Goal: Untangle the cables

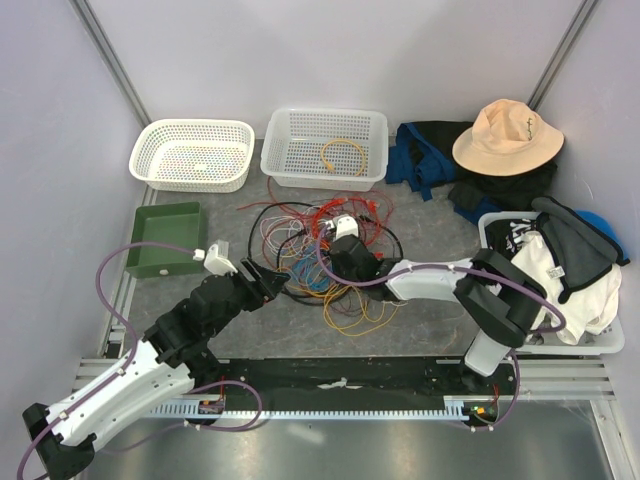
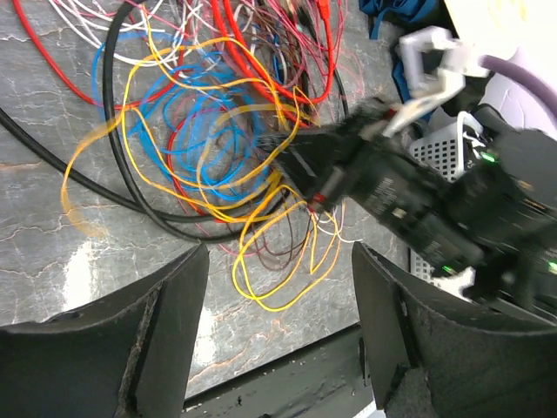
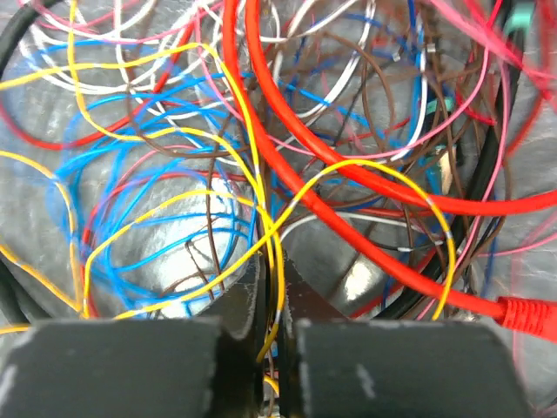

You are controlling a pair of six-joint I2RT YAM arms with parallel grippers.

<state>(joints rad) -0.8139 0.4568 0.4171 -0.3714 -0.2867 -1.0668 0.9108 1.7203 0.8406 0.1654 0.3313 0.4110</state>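
The cables (image 1: 322, 240) lie in a tangled heap mid-table: thin red, orange, yellow, blue, white and maroon wires and a thicker black loop. My right gripper (image 1: 332, 262) reaches into the heap from the right. In the right wrist view it (image 3: 271, 300) is shut on a yellow wire (image 3: 271, 261), with blue wires (image 3: 130, 252) and a thick red cable (image 3: 348, 174) beyond it. My left gripper (image 1: 275, 284) sits at the heap's left edge. In the left wrist view it (image 2: 278, 296) is open and empty, with yellow loops (image 2: 261, 287) just beyond its fingertips and the right gripper (image 2: 300, 157) among the wires.
Two white baskets stand at the back: one empty (image 1: 192, 153), the other (image 1: 325, 125) holding a coiled yellow cable (image 1: 343, 157). A green tray (image 1: 165, 238) is at the left. Clothes and a tan hat (image 1: 505, 138) lie back right, next to a white bin of clothes (image 1: 600, 340).
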